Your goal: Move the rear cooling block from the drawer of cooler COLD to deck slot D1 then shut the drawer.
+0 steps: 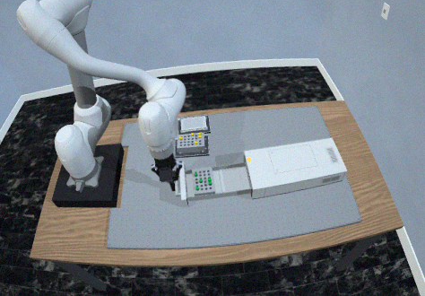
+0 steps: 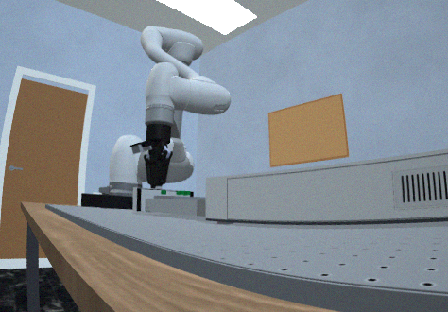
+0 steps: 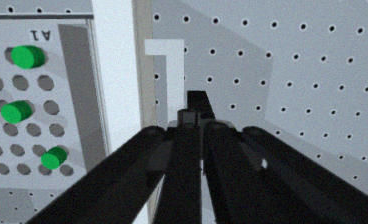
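The cooler COLD has its lamp lit yellow. Its drawer stands far out, with its white front panel near the gripper. The front block sits in the drawer with green tubes upright in its bores. The rear place in the drawer is empty. The rear block, with yellow tubes, sits on slot D1 and looks level. My gripper is shut and empty, pointing down just outside the drawer handle.
Slot D2, with a pale surface, lies beyond D1. The robot's black base plate is left of the drawer. A perforated grey mat lies under everything, on a wooden table.
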`<move>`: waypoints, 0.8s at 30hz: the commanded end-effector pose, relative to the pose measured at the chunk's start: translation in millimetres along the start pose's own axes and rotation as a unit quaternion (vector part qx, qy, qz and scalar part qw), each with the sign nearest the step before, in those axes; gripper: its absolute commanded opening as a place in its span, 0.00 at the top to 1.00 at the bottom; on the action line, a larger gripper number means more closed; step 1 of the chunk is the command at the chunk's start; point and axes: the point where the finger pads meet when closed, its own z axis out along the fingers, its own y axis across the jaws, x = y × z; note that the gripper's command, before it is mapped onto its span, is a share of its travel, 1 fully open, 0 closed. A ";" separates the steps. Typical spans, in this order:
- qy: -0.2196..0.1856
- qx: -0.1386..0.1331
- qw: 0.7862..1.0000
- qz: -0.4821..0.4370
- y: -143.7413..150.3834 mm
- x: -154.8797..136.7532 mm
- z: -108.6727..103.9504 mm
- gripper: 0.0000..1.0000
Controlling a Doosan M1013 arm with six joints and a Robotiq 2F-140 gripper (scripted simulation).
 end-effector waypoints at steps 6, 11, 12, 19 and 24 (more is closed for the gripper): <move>0.000 0.000 1.000 0.000 -8.8 0.0 -0.4 0.90; 0.000 0.000 1.000 0.000 -15.5 0.0 -0.4 0.90; 0.000 0.000 1.000 0.000 -16.8 0.0 -0.4 0.90; 0.000 0.000 1.000 0.000 -23.5 0.0 -0.4 0.90; 0.000 0.000 1.000 0.000 -29.7 0.0 -0.4 0.90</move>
